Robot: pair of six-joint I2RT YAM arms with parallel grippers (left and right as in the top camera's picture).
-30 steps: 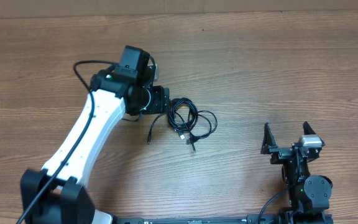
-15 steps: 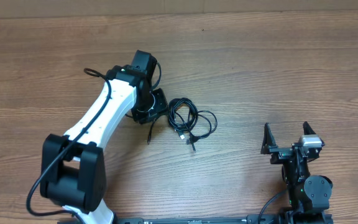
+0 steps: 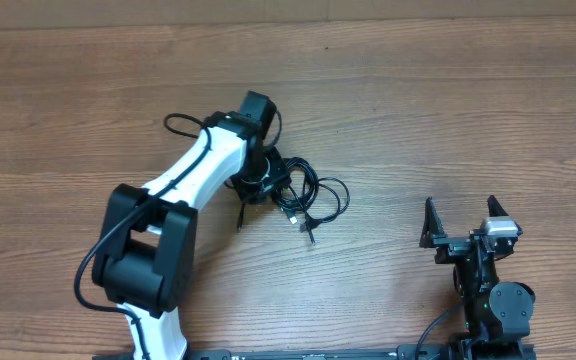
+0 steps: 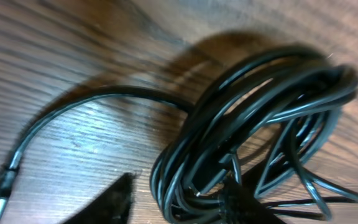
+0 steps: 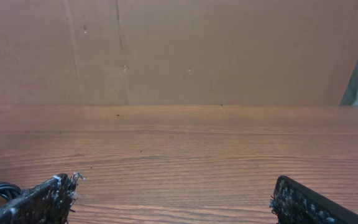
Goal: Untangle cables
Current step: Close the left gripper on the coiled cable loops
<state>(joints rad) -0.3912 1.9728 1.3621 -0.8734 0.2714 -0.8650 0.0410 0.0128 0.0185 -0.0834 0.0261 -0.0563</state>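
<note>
Your left gripper [image 4: 178, 208] is spread around the edge of the cables [image 4: 253, 118] bundled on the table [image 3: 418, 100]. Close now and you'll likely pinch several strands, dragging the whole knot tighter instead of loosening it.

The overhead camera looks straight down on the whole table [image 3: 448, 90], near edge at the bottom. My left wrist camera sits very close above the cables [image 4: 247, 118], which overhead also shows. My right wrist camera sits low, looking level toward the far wall [image 5: 179, 50].
</note>
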